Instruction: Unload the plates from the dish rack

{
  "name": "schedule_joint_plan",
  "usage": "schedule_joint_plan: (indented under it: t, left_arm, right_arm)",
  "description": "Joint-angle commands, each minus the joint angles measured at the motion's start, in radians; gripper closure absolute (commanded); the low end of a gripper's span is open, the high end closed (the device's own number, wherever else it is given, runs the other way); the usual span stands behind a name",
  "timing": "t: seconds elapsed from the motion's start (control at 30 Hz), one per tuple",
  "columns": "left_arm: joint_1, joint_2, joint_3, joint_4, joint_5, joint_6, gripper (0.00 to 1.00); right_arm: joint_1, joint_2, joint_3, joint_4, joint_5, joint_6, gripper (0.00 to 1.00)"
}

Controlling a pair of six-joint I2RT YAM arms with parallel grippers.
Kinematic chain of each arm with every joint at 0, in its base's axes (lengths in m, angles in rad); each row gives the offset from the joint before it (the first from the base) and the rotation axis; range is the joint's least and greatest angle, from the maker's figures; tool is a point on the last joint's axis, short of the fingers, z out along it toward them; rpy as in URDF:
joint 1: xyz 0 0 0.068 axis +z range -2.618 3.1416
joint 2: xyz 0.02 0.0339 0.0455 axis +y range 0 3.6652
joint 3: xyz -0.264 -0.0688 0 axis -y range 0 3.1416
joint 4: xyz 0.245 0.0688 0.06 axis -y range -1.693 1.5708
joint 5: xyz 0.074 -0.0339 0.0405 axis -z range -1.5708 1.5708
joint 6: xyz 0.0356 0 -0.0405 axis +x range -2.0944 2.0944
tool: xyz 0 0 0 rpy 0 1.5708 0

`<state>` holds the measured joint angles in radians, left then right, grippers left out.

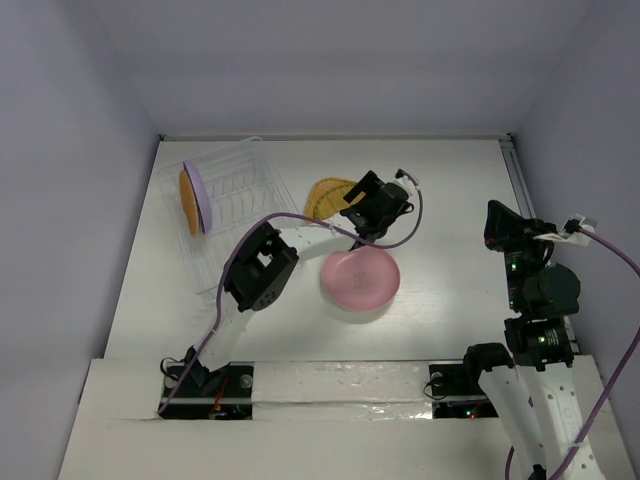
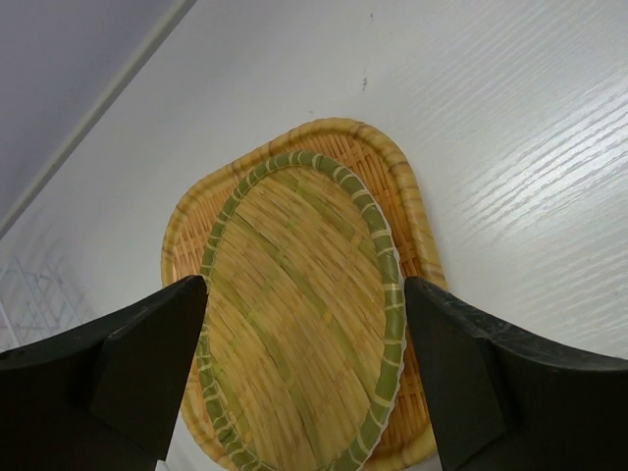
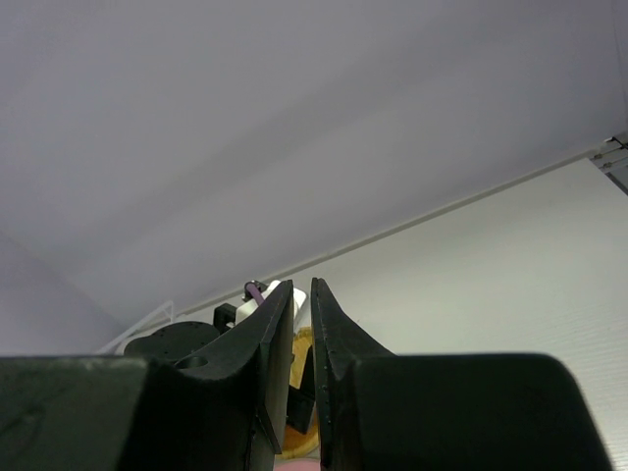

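The clear dish rack (image 1: 240, 195) stands at the back left with a purple plate (image 1: 203, 198) and an orange plate (image 1: 186, 200) upright in it. A pink plate (image 1: 360, 278) lies flat mid-table. A round straw-coloured plate with a green rim (image 2: 294, 314) lies on an orange rounded-square woven plate (image 2: 407, 196), both flat on the table (image 2: 510, 147). My left gripper (image 2: 304, 383) hovers just over them, open, one finger on each side of the round plate, holding nothing. My right gripper (image 3: 302, 287) hangs at the right, jaws almost together, empty.
The stacked woven plates (image 1: 325, 195) sit just right of the rack. A raised wall edge (image 1: 330, 137) runs along the back and a rail (image 1: 517, 175) along the right side. The left arm (image 1: 265, 265) reaches across the table between the rack and the pink plate.
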<state>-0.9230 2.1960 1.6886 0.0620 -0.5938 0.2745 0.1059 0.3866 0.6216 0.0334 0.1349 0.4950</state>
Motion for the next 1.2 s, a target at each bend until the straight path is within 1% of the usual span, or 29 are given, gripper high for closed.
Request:
schedule_joint_plan:
  t: [0.0,0.3,0.37,0.47,0.53,0.57,0.6,0.63,0.67,0.7,0.77,0.8,0.83,0.87,0.9,0.93,1.0,1.03,1.07,1.1,1.13,1.17]
  left_arm:
    - [0.0,-0.085,0.016,0.013,0.002,-0.034,0.19]
    - [0.0,-0.18,0.069,-0.011,0.045,-0.096,0.17]
    - [0.022,-0.203,0.066,-0.019,0.061,-0.132,0.17]
    - [0.053,-0.275,0.033,-0.011,0.063,-0.187,0.27]
    - [0.079,-0.352,-0.016,-0.011,0.071,-0.224,0.56]
    - [0.114,-0.384,-0.038,-0.014,0.077,-0.265,0.69]
    - [0.137,-0.451,-0.061,-0.017,0.084,-0.282,0.86]
    - [0.165,-0.485,-0.111,-0.021,0.094,-0.319,0.92]
    - [0.196,-0.525,-0.137,-0.027,0.101,-0.348,0.97]
    - [0.269,-0.6,-0.161,-0.048,0.126,-0.415,1.0]
    - [0.356,-0.686,-0.257,-0.056,0.15,-0.484,1.0]
    - [0.451,-0.773,-0.292,-0.057,0.182,-0.55,1.0]
    - [0.502,-0.815,-0.367,-0.057,0.198,-0.584,1.0]
    - [0.55,-0.856,-0.404,-0.056,0.21,-0.612,1.0]
    - [0.596,-0.93,-0.437,-0.06,0.225,-0.635,1.0]
    - [0.672,-0.958,-0.49,-0.06,0.224,-0.662,1.0]
    - [0.739,-1.027,-0.53,-0.086,0.221,-0.681,1.0]
    - [0.804,-1.039,-0.561,-0.091,0.23,-0.699,1.0]
    - [0.838,-1.048,-0.573,-0.093,0.245,-0.707,0.99]
    - [0.869,-1.059,-0.584,-0.093,0.29,-0.715,0.94]
    - [0.9,-1.058,-0.601,-0.094,0.316,-0.721,0.92]
    - [0.955,-1.055,-0.607,-0.094,0.339,-0.733,0.9]
  right_arm:
    - [0.005,-0.003,0.004,0.036,0.002,0.002,0.82]
    - [0.005,-0.002,0.007,0.036,-0.006,0.001,0.82]
    - [0.005,-0.003,0.006,0.036,-0.006,0.002,0.82]
    - [0.005,0.001,0.004,0.039,-0.011,0.002,0.82]
    - [0.005,0.006,0.006,0.04,-0.014,0.002,0.82]
    - [0.005,0.008,0.006,0.039,-0.017,0.002,0.82]
    - [0.005,0.009,0.007,0.039,-0.018,0.002,0.85]
    - [0.005,0.009,0.007,0.039,-0.02,0.002,0.87]
    - [0.005,0.009,0.007,0.039,-0.026,0.002,0.9]
    - [0.005,0.009,0.007,0.039,-0.029,0.001,0.91]
    - [0.005,0.011,0.009,0.039,-0.035,0.001,0.94]
    - [0.005,0.011,0.009,0.04,-0.038,0.001,0.95]
    - [0.005,0.012,0.009,0.042,-0.041,0.001,0.95]
    - [0.005,0.014,0.007,0.046,-0.052,0.001,0.95]
    - [0.005,0.017,0.007,0.048,-0.058,0.001,0.95]
    - [0.005,0.026,0.007,0.048,-0.06,0.002,0.95]
    - [0.005,0.037,0.009,0.054,-0.072,0.004,0.93]
    - [0.005,0.044,0.009,0.056,-0.075,0.005,0.92]
    - [0.005,0.049,0.007,0.059,-0.083,0.005,0.91]
    - [0.005,0.051,0.007,0.06,-0.083,0.005,0.9]
    - [0.005,0.054,0.006,0.06,-0.084,0.005,0.89]
    - [0.005,0.055,0.007,0.062,-0.083,0.005,0.89]
